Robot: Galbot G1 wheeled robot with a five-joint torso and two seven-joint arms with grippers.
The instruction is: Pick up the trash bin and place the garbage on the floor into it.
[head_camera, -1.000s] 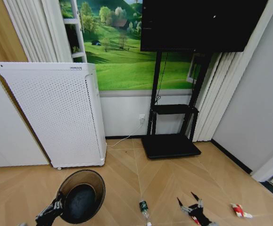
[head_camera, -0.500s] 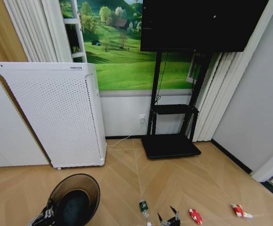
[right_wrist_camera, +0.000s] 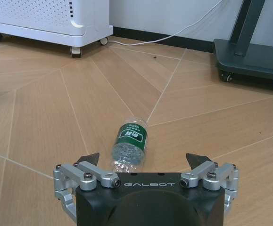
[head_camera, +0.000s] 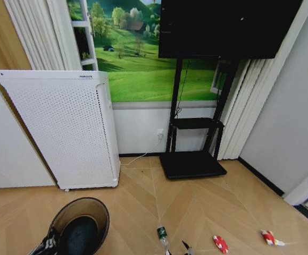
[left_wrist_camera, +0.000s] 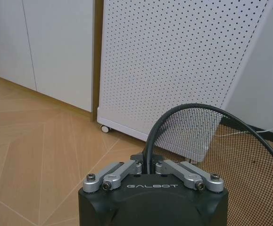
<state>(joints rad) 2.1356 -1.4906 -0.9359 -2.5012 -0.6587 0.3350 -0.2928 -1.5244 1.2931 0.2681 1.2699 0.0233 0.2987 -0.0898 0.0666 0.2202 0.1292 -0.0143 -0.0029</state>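
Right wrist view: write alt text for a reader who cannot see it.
The right gripper hangs open just above a clear plastic bottle with a green label, lying on its side on the wood floor. Behind stand a white perforated appliance on wheels and a black stand base.

Between your left jaws sits the trash bin (left_wrist_camera: pixel 207 141), matt black wire mesh; ahead of your right jaws, a glossy clear plastic bottle (right_wrist_camera: pixel 129 146) on smooth wood-look floor (right_wrist_camera: pixel 42 122).
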